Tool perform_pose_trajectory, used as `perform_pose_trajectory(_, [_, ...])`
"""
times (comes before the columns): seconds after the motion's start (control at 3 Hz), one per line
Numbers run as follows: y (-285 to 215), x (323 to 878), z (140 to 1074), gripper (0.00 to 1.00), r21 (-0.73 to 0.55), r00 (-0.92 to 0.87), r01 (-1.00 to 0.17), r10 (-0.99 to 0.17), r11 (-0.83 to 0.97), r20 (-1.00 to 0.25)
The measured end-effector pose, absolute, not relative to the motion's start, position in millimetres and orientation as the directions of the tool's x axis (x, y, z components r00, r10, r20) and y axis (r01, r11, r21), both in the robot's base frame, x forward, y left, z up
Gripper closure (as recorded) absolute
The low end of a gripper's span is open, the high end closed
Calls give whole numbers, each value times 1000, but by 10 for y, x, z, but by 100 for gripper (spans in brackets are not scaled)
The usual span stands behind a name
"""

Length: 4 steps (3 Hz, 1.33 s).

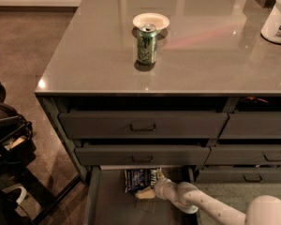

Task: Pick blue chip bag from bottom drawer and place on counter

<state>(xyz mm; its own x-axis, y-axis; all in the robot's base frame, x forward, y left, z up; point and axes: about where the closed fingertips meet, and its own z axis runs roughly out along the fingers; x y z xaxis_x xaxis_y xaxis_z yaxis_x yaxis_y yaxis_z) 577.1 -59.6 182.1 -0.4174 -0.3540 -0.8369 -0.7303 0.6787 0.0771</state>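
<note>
The blue chip bag (139, 178) lies at the back of the open bottom drawer (113, 204), under the handled drawers. My gripper (152, 187) reaches into the drawer from the lower right on its white arm and sits at the bag's front right edge, touching it. The glossy grey-brown counter (196, 55) tops the cabinet above.
On the counter stand a green can (146, 43) and a white bowl (151, 21) behind it, and a white tub (278, 20) at the far right. Two handled drawers (143, 124) sit above the open one. A dark chair base (9, 144) stands at the left on the floor.
</note>
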Motion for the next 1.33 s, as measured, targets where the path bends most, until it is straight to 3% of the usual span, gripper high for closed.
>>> perform_pose_trajectory(1.0, [-578,5871,1130,0,100,-508,-709,-407,698,-759])
perform_pose_trajectory(1.33, [-576,5875,1121,18,101,-509,-709,-408,698,-758])
